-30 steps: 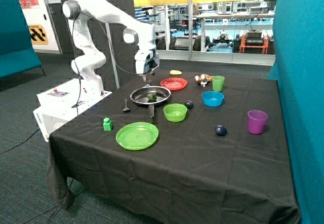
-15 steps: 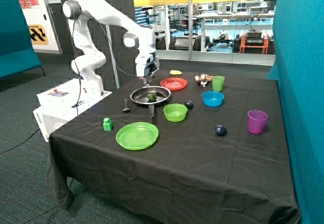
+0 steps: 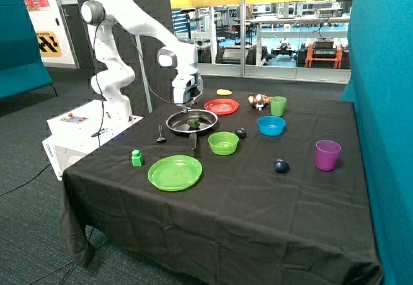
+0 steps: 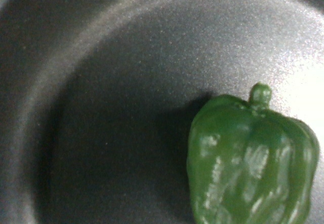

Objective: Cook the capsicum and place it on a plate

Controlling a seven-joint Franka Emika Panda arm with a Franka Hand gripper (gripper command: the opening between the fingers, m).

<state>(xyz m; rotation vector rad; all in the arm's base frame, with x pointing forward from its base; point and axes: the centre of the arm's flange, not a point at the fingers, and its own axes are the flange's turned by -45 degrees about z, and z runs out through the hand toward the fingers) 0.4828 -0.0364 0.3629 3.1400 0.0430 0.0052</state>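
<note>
1. While the capsicum (image 3: 193,123) lies inside the dark frying pan (image 3: 177,122), the gripper (image 3: 185,107) hangs just above the pan's far rim, on the side toward the robot's base.
2. Whether its jaws are spread or pressed together I cannot tell; they are too small in the outside view and do not appear in the wrist view.
3. Seen from the wrist, the capsicum (image 4: 252,158) rests on its side on the pan's grey floor (image 4: 126,107), stem stub pointing toward the curved wall, nothing gripping it.
4. Beyond the pan, toward the tabletop's far edge, sits the plate (image 3: 221,106), red-orange, with nothing on it that I can see.
5. A green bowl (image 3: 223,143) stands just beside the pan on the near side, and a large green plate (image 3: 175,172) lies nearer the front edge.
6. A light green cube (image 3: 137,158) sits near the edge closest to the robot's base.
7. A blue bowl (image 3: 271,125), a green cup (image 3: 278,106) and a purple cup (image 3: 327,155) stand toward the opposite edge, with two dark blue balls (image 3: 281,166) between.
</note>
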